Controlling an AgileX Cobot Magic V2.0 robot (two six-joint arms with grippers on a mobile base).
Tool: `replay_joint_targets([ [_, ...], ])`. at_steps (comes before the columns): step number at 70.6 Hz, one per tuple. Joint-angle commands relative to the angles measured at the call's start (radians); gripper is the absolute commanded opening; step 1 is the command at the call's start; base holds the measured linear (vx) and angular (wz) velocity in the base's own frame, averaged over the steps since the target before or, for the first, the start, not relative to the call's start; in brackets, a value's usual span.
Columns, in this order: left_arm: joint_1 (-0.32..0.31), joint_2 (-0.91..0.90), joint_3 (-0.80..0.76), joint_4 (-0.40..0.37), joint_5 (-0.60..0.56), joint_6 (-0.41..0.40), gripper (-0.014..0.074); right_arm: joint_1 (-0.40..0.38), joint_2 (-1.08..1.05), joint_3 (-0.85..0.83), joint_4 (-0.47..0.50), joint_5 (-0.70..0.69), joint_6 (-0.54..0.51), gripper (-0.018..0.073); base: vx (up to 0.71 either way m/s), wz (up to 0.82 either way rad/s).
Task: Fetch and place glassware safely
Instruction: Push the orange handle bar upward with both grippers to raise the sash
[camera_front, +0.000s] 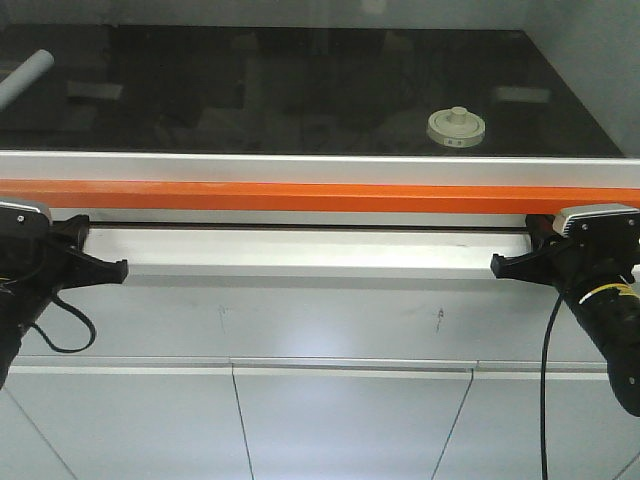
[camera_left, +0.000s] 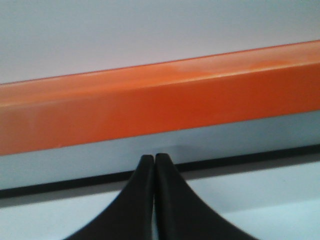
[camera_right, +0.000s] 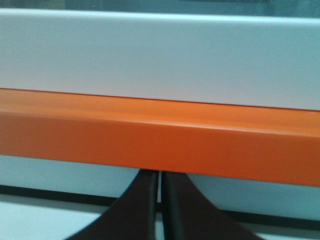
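1. A squat glass jar (camera_front: 456, 128) with a cream-white, knobbed lid stands upright on the dark, glossy bench (camera_front: 250, 90). It sits at about 1 o'clock in the front view, close to the bench's near edge, with a small label on the lid's rim facing the camera.
2. An orange rail (camera_front: 320, 196) runs the full width below the bench's pale edge, between the jar and both arms.
3. At 9 o'clock, the black left fingers (camera_front: 100, 268) point inward toward 3 o'clock over a white ledge (camera_front: 300, 250). The left wrist view shows them pressed together, tips touching, just under the orange rail.
4. At 3 o'clock, the right fingers (camera_front: 515, 265) point back toward 9 o'clock. The right wrist view shows them drawn together with only a hairline slit between them.
5. Both pairs of fingers sit well apart from the jar, lower in the frame.
6. A grey tube (camera_front: 25, 78) juts in at 10 o'clock, at the bench's left side.
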Motion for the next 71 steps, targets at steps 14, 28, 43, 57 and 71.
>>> replay_joint_targets([
  [14,-0.007,-0.030,-0.058,-0.006,-0.120,-0.009,-0.0007,-0.005,-0.038,-0.022,0.003,-0.089,-0.009,-0.0001,0.00,0.00],
  [28,-0.007,-0.037,-0.058,-0.006,-0.135,-0.009,-0.0007,-0.005,-0.038,-0.022,0.003,-0.089,-0.009,-0.0001,0.00,0.00],
  [43,-0.007,-0.037,-0.058,-0.006,-0.116,-0.009,-0.0007,-0.005,-0.038,-0.022,0.003,-0.088,-0.009,-0.0001,0.00,0.00],
  [57,-0.007,-0.037,-0.058,-0.006,-0.135,-0.009,-0.0007,-0.005,-0.038,-0.022,0.003,-0.088,-0.009,-0.0001,0.00,0.00],
  [71,-0.007,-0.050,-0.063,-0.006,-0.144,-0.009,-0.0007,-0.005,-0.044,-0.022,0.003,-0.110,-0.009,-0.0001,0.00,0.00],
])
